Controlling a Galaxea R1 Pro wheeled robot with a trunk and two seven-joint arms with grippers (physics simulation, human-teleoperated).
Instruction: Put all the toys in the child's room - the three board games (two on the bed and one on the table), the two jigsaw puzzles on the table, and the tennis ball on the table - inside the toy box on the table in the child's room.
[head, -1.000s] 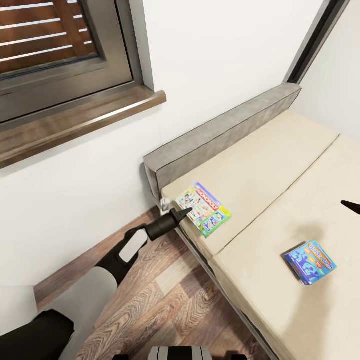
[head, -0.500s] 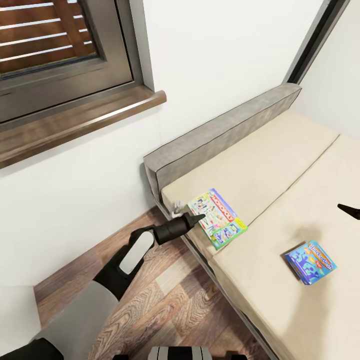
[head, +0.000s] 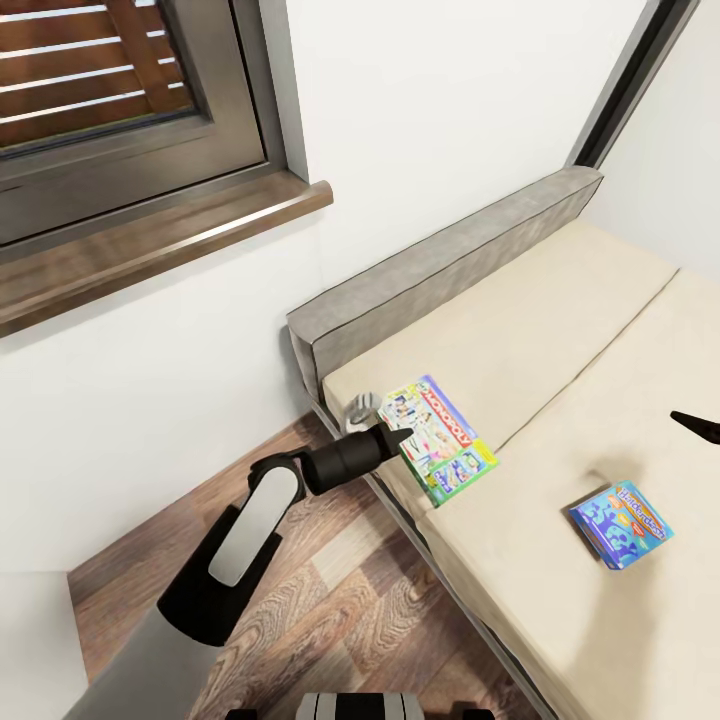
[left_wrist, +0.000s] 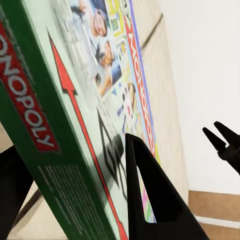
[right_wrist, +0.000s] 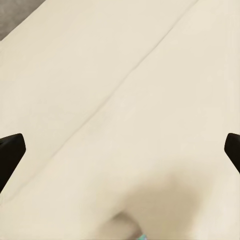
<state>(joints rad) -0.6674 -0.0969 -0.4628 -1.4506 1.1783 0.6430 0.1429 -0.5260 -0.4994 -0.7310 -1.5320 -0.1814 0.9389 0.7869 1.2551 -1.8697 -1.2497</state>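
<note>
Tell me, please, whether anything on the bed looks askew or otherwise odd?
The Monopoly box looks tilted: its near corner juts past the bed edge, and the left gripper straddles the box's side. The small blue game box lies flat further in. Nothing looks damaged.

white-green Monopoly box (red logo band), blue colourful box, beige bed

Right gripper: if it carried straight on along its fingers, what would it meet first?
Most likely the bare mattress: the right gripper, open wide, points at plain beige bedding. A sliver of something blue-green sits at the frame's edge, probably the blue board game, but off the line.
</note>
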